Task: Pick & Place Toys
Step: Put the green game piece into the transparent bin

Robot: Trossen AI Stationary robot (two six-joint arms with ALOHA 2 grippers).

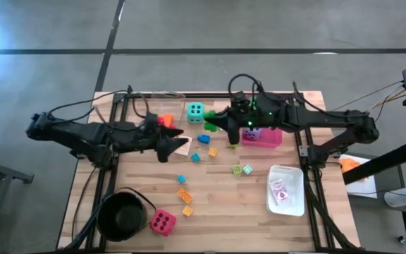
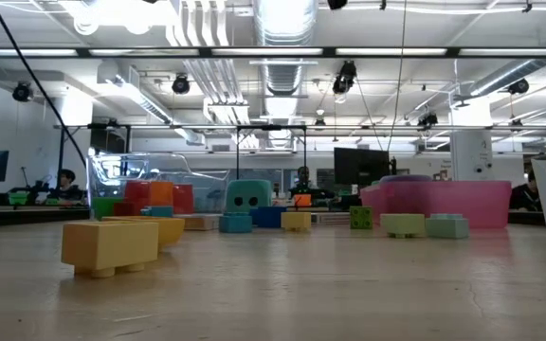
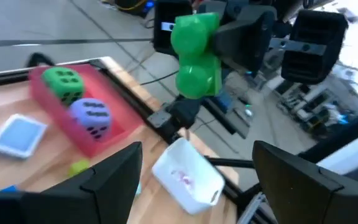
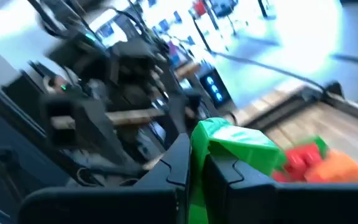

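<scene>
We found the right gripper (image 4: 194, 163) with its jaws closed tight on a green block (image 4: 235, 146), which it held in the air at the upper middle of the high view, just left of the pink tray (image 1: 272, 138). In the left wrist view the same block (image 3: 195, 55) showed as a two-lobed piece hanging from those jaws, clear of the desk (image 1: 217, 204). We judged it was raised so that it could be handed to the left gripper; inside the tray a green die (image 3: 63, 81) and a purple die (image 3: 92, 116) already lay.

The left gripper (image 3: 194, 180) hung at the left centre of the high view, its jaws standing wide with nothing between them, moving to take the block from the right gripper.

The other toys lay scattered: a teal die (image 1: 195, 111) near the top, a pink-red die (image 1: 163, 222) at the lower left beside the black pot (image 1: 120, 215), small blocks across the middle, and a white tray (image 1: 286, 189) at the lower right.

Much was hard to read. The right wrist view was blurred, the low view showed neither arm, and the left arm hid whatever sat beneath it.
</scene>
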